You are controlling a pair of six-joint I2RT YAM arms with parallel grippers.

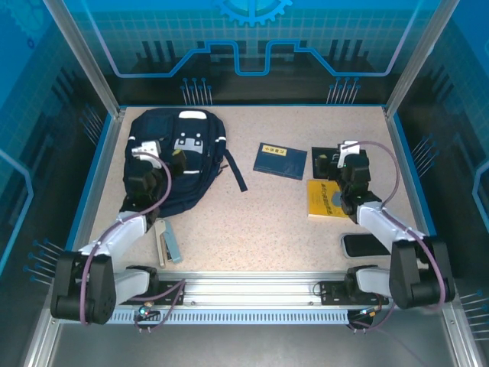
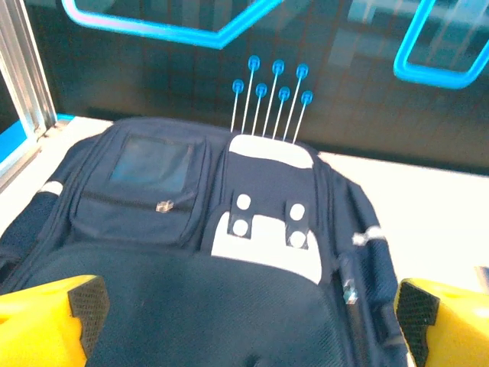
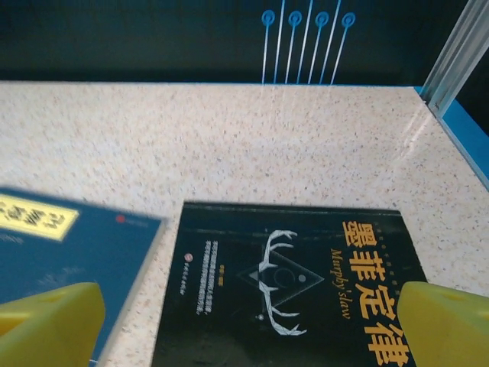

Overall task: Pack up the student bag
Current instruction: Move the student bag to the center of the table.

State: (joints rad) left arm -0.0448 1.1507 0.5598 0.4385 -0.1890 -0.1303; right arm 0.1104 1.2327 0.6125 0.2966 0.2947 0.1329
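Right now the student bag (image 1: 200, 174) lies flat on the far left of the bench (image 1: 252, 229), front face up and top toward the far edge, which puts its zips and pockets in reach from above. Left pincer (image 2: 252, 313) hangs just over the bag's front panel, jaws wide apart and holding nothing; my read is it's lined up to grab a zip pull or flap, since the bag looks closed. Right pincer (image 3: 248, 325) is over the black book (image 3: 290, 283) on the far right, jaws also apart and empty, straddling the cover as if to pick it. Blue book (image 1: 280, 160) sits just left of it, yellow book (image 1: 322, 200) just nearer; the arm hides whether yellow and black touch. The books are spread singly, so each can be taken alone. A long pale item (image 1: 168, 243) lies near left, a dark flat slab (image 1: 367, 245) near right; can't tell what either is. Nothing looks packed yet: the bag has to be opened first.
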